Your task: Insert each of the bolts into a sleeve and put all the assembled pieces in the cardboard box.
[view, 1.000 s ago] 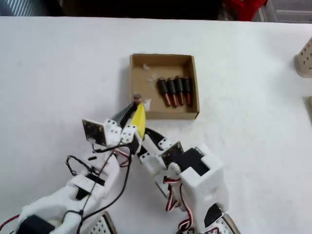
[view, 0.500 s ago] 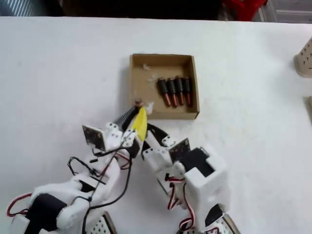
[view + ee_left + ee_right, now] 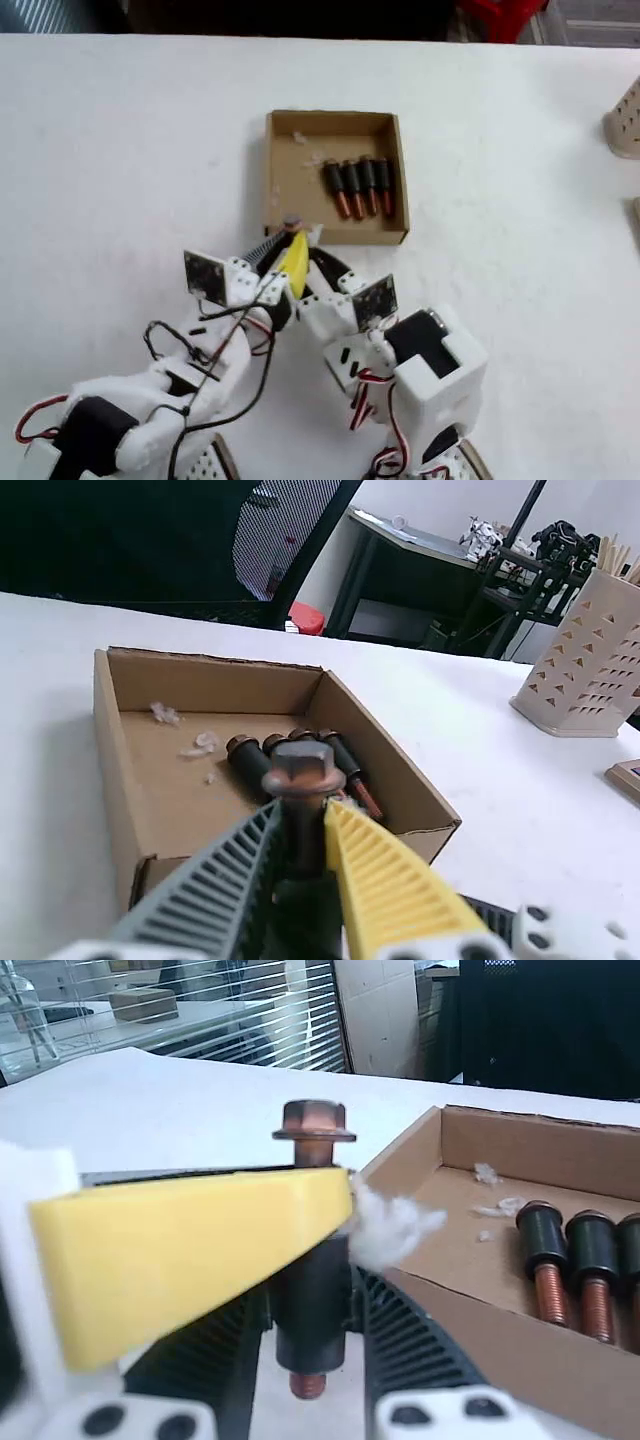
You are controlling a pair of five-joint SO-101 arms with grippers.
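Heads up, your left gripper (image 3: 302, 818): jaws clamped tight on bolt (image 3: 299, 768), just under head. Your right gripper (image 3: 312, 1312): jaws pinched on black sleeve (image 3: 312, 1285) lower down, bolt tip poking out below. Just beyond jaws, cardboard box (image 3: 283, 170), four assembled pieces (image 3: 360, 186) inside.

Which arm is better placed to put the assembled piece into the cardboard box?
Right: the right pincer grips the sleeved bolt upright by its sleeve at the cardboard box; a short forward move should drop it in.
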